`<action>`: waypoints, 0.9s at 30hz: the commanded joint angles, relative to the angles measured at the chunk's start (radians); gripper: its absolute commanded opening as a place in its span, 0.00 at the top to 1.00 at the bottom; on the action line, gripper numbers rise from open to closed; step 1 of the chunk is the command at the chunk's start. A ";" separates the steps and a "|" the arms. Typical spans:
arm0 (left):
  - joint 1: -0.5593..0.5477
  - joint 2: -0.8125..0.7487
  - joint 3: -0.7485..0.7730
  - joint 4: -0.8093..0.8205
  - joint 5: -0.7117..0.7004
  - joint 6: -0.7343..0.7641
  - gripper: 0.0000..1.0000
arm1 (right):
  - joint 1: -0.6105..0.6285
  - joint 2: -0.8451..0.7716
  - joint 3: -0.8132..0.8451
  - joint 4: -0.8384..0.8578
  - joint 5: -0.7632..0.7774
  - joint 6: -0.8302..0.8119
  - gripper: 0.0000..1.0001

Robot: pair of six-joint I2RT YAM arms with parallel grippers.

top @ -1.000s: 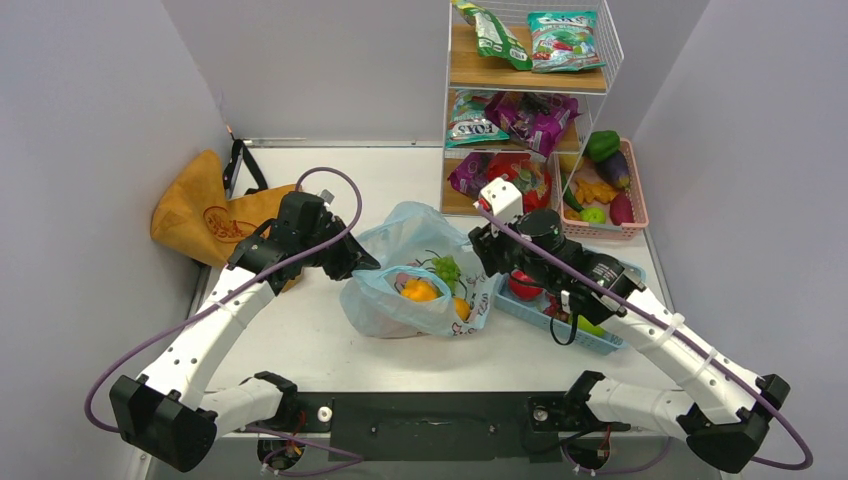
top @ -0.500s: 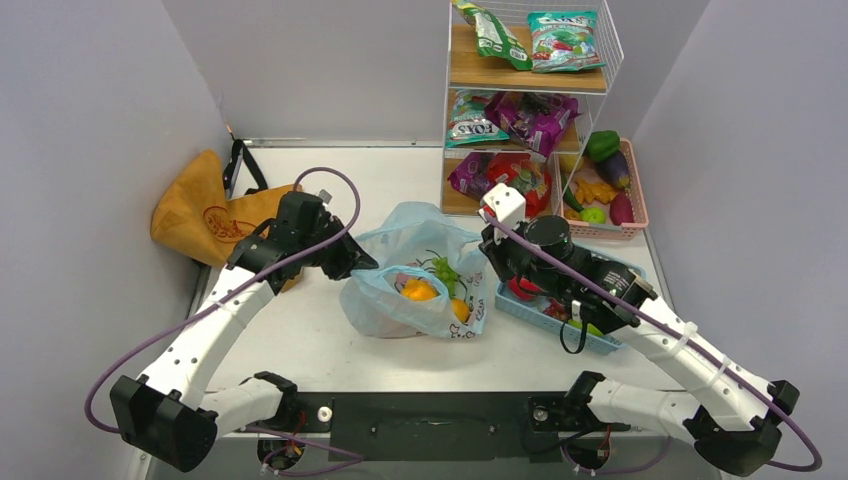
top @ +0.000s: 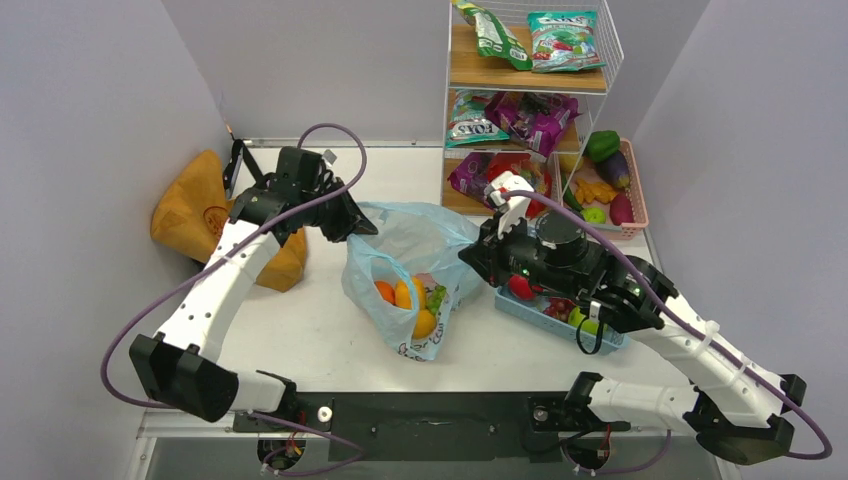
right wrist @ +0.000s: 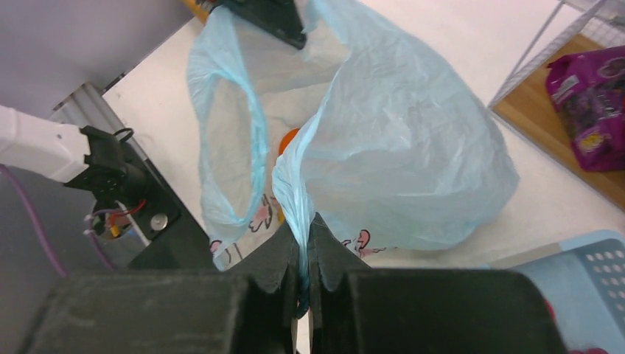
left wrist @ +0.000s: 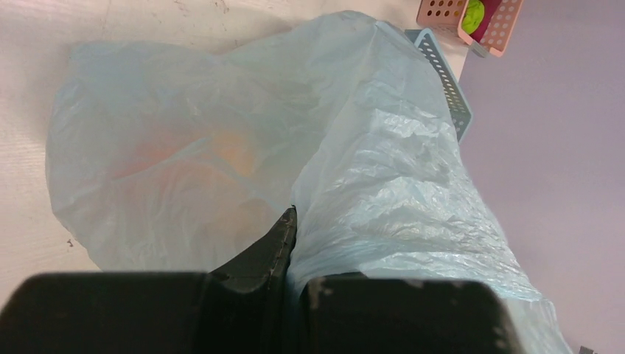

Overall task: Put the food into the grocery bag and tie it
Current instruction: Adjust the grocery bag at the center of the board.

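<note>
The light blue grocery bag (top: 420, 235) hangs upright at the table's middle, held between both grippers. Through its open mouth the food shows: orange-yellow pieces (top: 405, 295) and green grapes (top: 437, 297). My left gripper (top: 362, 228) is shut on the bag's far left rim; in its wrist view the fingertips (left wrist: 293, 221) pinch gathered plastic of the bag (left wrist: 383, 147). My right gripper (top: 472, 255) is shut on the right handle; in its wrist view a twisted blue strand runs down between the jaws (right wrist: 302, 228), with the bag (right wrist: 413, 147) swelling beyond.
A tan tote (top: 200, 215) lies at the far left. A wire shelf (top: 525, 90) with snack packets stands at the back right, a pink basket (top: 605, 190) of vegetables beside it. A blue tray (top: 560, 320) with red and green pieces sits under my right arm.
My right gripper closed on the bag's handle. Both arms rose, the left moving back, and the bag went from slumped on the table to hanging upright with its mouth open.
</note>
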 commanded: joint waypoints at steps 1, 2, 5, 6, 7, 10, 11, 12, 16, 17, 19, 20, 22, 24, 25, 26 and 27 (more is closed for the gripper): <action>0.014 0.060 0.098 -0.072 0.028 0.089 1.00 | 0.020 0.048 0.029 -0.010 -0.066 0.075 1.00; 0.013 0.062 0.109 -0.079 0.042 0.099 1.00 | 0.021 0.063 0.032 -0.023 -0.064 0.075 1.00; 0.011 0.044 0.127 -0.102 0.032 0.109 0.83 | 0.021 0.097 0.044 -0.060 -0.035 0.077 1.00; 0.010 0.038 0.144 -0.123 0.024 0.117 0.77 | 0.021 0.112 0.044 -0.076 -0.031 0.077 1.00; 0.009 0.029 0.155 -0.139 -0.002 0.121 0.63 | 0.021 0.119 0.044 -0.082 -0.022 0.076 1.00; 0.001 0.017 0.223 -0.225 -0.056 0.131 0.47 | 0.021 0.146 0.050 -0.103 -0.016 0.079 1.00; -0.012 0.014 0.250 -0.257 -0.084 0.130 0.46 | 0.020 0.153 0.051 -0.106 -0.013 0.081 1.00; -0.021 0.012 0.264 -0.272 -0.102 0.124 0.44 | 0.021 0.157 0.054 -0.108 -0.008 0.082 1.00; -0.125 0.040 0.397 -0.430 -0.296 0.090 0.37 | 0.021 0.170 0.059 -0.117 0.006 0.085 1.00; -0.166 0.058 0.440 -0.491 -0.366 0.070 0.36 | 0.021 0.174 0.060 -0.120 0.007 0.086 1.00; -0.225 0.081 0.500 -0.566 -0.453 0.037 0.36 | 0.021 0.184 0.060 -0.125 0.003 0.087 1.00; -0.244 0.087 0.517 -0.587 -0.476 0.026 0.37 | 0.021 0.188 0.060 -0.126 -0.001 0.088 1.00; -0.304 0.103 0.567 -0.638 -0.538 -0.007 0.37 | 0.021 0.193 0.058 -0.129 0.000 0.091 1.00; -0.352 0.116 0.610 -0.676 -0.578 -0.026 0.37 | 0.021 0.198 0.054 -0.129 0.001 0.093 1.00; -0.369 0.121 0.629 -0.687 -0.587 -0.023 0.37 | 0.021 0.202 0.054 -0.128 0.000 0.092 1.00; -0.372 0.128 0.635 -0.691 -0.588 -0.018 0.36 | 0.021 0.203 0.054 -0.127 -0.002 0.092 1.00; -0.374 0.131 0.641 -0.694 -0.590 -0.002 0.35 | 0.021 0.208 0.057 -0.128 -0.005 0.092 1.00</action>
